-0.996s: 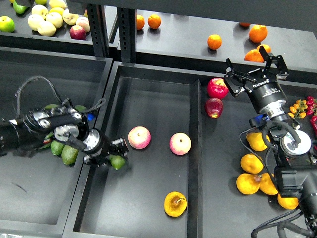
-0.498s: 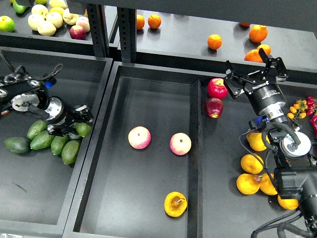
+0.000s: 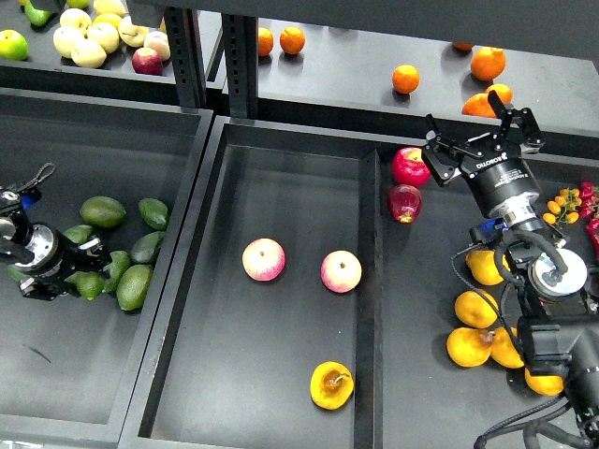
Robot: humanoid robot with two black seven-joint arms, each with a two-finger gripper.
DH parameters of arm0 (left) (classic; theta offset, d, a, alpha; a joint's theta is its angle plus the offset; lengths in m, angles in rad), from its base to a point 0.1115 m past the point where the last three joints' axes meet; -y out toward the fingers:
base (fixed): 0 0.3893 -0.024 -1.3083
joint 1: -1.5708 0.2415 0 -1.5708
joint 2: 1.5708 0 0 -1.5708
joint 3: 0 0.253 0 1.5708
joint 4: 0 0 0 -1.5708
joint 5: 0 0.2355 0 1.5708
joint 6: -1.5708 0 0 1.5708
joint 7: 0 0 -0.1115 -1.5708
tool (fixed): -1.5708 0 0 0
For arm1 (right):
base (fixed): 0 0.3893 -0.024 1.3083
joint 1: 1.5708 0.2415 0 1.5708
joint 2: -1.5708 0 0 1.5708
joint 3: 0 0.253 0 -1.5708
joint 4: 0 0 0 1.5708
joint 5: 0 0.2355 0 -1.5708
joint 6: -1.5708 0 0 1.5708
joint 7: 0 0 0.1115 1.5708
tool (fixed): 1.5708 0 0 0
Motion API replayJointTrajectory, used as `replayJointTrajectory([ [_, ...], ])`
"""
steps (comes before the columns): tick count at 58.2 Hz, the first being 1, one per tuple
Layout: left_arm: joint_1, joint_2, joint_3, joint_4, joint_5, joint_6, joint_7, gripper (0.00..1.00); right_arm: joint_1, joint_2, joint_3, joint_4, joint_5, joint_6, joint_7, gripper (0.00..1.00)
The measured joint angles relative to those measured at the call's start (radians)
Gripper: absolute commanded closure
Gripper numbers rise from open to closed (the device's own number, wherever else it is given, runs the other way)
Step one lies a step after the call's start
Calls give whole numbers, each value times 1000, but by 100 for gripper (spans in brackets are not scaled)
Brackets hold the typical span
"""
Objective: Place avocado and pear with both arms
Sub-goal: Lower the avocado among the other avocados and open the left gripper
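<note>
Left claw (image 3: 82, 271): I am working it low in the left bin, down among the avocado (image 3: 90, 284) pile; it looks to be pinching one small green avocado, though the fingers are dark and partly hidden.
Right claw (image 3: 485, 140): I am holding it high over the right bin (image 3: 426, 309), fingers spread wide, gripping nothing.
Pear (image 3: 331, 385): it is lying in the middle tray (image 3: 281, 168), near the front edge, stem side facing up.
Step in hand: I judge I am placing an avocado in the left bin with my left arm.
Doing it well: I am aiming to lower the fruit into the left bin beside its neighbours, then let it go gently.
Risk: glossy skin may be slipping; neighbouring fruit may be rolling.
Avocados counted: about six in the left bin, some overlapping, so I cannot be sure.
Pink-yellow apples (image 3: 263, 259): two, in the middle tray, apart from each other.
Red apples (image 3: 410, 166): two, just beside the right claw.
Pears in the middle tray: one.
</note>
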Motion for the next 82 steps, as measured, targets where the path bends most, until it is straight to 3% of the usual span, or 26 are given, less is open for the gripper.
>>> replayJointTrajectory([
  [36,63,-108,-18,114,0,0,0,39,-1,0,0,1,0,1,0,1],
  [58,63,-111,-25,124,0,0,0,24,-1,0,-2,1,0,0,0,1],
  [64,63,-110,-25,128,0,0,0,15,-1,0,-2,1,0,0,0,1],
  [69,61,-110,-25,137,0,0,0,1,-1,0,-1,1,0,0,0,1],
  [82,24,-105,-56,148,-6,0,0,1,-1,0,0,1,0,1,0,1],
])
